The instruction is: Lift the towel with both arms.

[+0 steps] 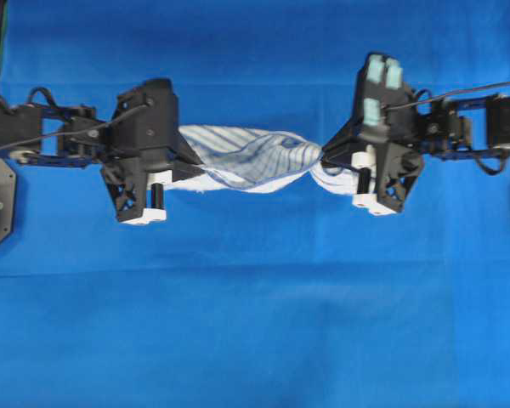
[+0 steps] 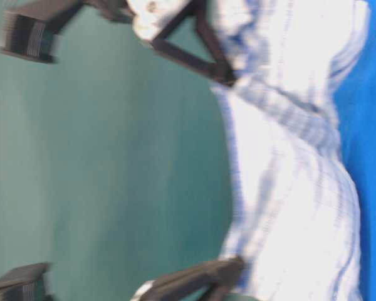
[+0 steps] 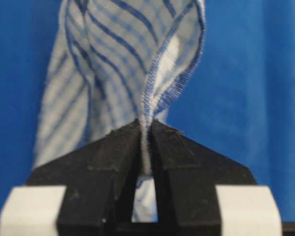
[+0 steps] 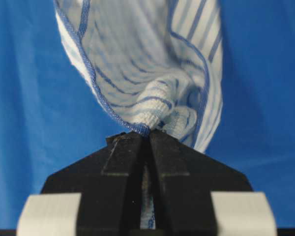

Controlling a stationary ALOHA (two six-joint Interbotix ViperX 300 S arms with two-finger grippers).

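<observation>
I see L jaws of the left gripper (image 3: 146, 129) pinched on a hemmed edge of the towel (image 1: 253, 158); R jaws of the right gripper (image 4: 148, 132) clamped on a bunched corner; cloth is white w/ blue stripes, faint check, twisted and sagging btwn both arms, above the blue sheet (image 1: 255, 323).

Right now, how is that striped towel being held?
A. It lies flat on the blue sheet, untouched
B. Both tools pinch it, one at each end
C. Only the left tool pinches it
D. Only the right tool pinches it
B: the towel stretches between the left tool and the right tool, and each wrist view shows closed fingers clamped on a fold of its cloth.
</observation>
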